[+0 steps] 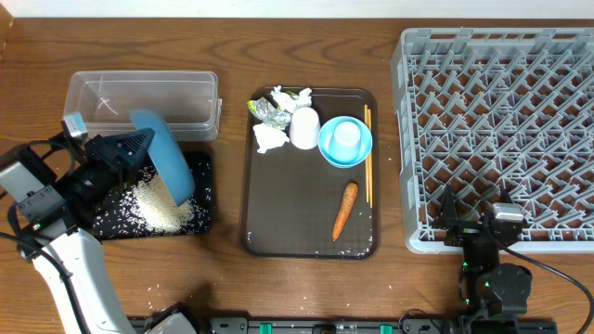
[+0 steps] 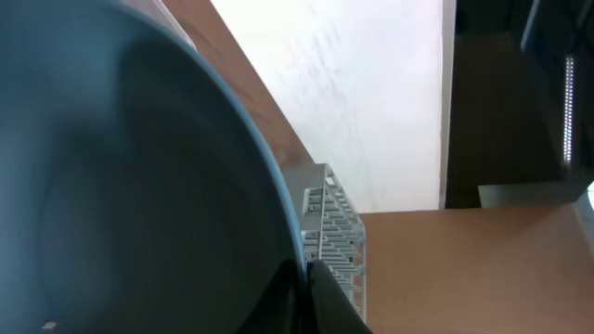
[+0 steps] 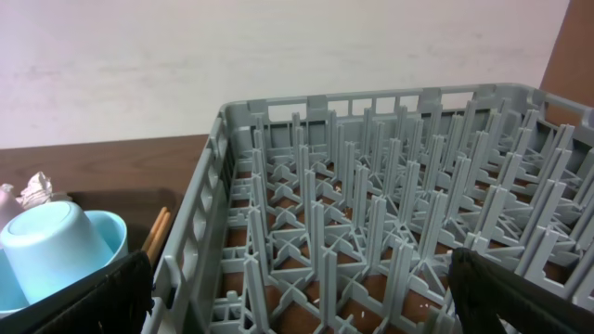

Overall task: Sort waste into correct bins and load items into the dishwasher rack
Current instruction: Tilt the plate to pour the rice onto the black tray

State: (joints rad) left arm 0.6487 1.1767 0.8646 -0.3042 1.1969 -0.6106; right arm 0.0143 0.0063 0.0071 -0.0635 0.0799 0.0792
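Observation:
My left gripper (image 1: 139, 144) is shut on the rim of the dark-blue dish (image 1: 165, 156) and holds it tilted on edge over the black tray (image 1: 202, 221). White rice (image 1: 158, 209) lies heaped in that tray. The dish fills the left half of the left wrist view (image 2: 121, 186), its rim between the fingers (image 2: 306, 297). Tissues (image 1: 269, 139), a silvery-green wrapper (image 1: 272, 111), a white cup (image 1: 304, 128), a light-blue bowl (image 1: 360, 150) with a cup (image 1: 346, 137) in it, chopsticks (image 1: 368, 158) and a carrot (image 1: 344, 211) lie on the brown serving tray (image 1: 288, 204). My right gripper (image 1: 473, 223) is open and empty at the grey rack's (image 1: 501, 121) front left corner.
The clear tub (image 1: 144, 77) stands behind the black tray, empty. A few rice grains lie on the table near the front left and on the serving tray's front. The right wrist view shows the rack's pegs (image 3: 390, 186), the bowl (image 3: 111, 246) and chopsticks (image 3: 156, 237).

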